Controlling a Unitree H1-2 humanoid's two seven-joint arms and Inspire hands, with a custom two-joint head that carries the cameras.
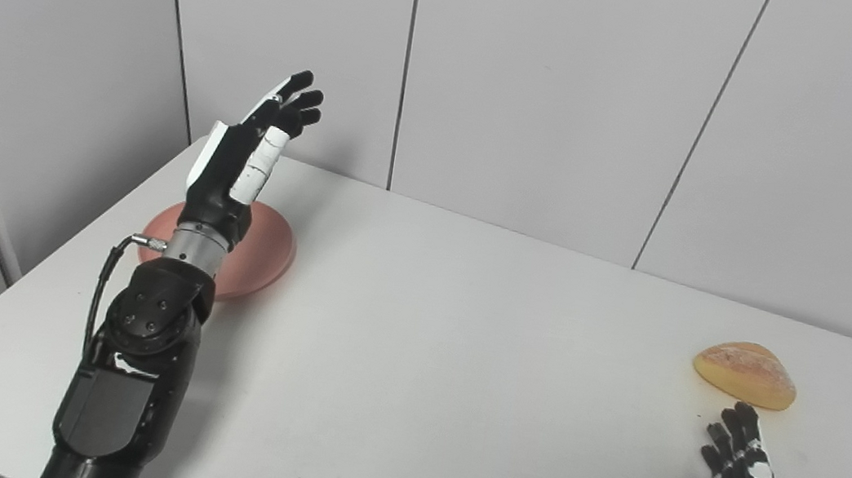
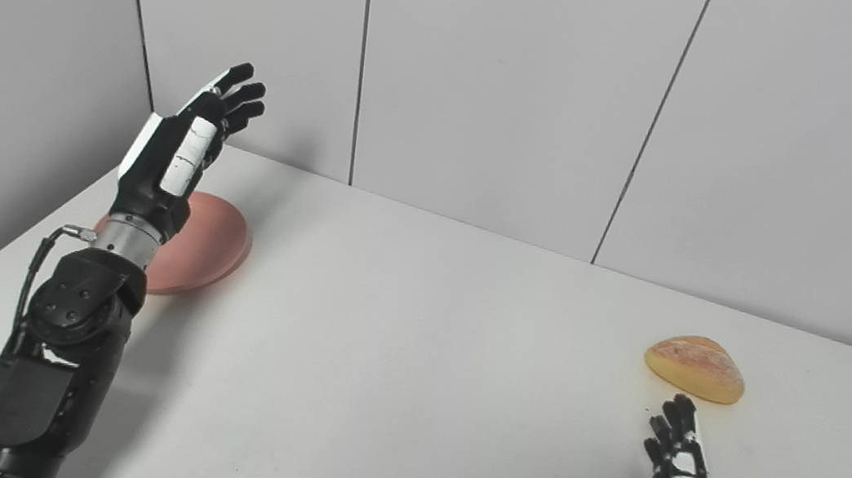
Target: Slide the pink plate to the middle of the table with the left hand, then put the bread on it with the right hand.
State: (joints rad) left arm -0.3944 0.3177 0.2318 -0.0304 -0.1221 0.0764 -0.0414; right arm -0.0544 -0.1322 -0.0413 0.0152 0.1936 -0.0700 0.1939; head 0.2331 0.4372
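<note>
Left eye view catches it well: the left robot hand (image 1: 252, 150) is raised above the pink plate (image 1: 260, 250), fingers extended and apart, holding nothing. It's clear of the plate, up in the air over the plate's far side. The plate itself sits at the far left of the white counter (image 1: 443, 356), well away from the middle, partly hidden behind the wrist.

Over on the other side, well apart from the plate, the bread (image 2: 695, 367) lies on the counter. The right robot hand (image 2: 679, 470) rests just on the near side of it, fingers stretched out toward the loaf but not touching, empty too.

So we're at the very first step, I'd say: the slide hasn't begun. Next, that left robot hand needs to come down onto the plate's rim or far edge and push it toward the centre, keeping light pressure so the plate doesn't tip or spin. The bread waits its turn.

No brand marks, labels or writing can be read anywhere.
</note>
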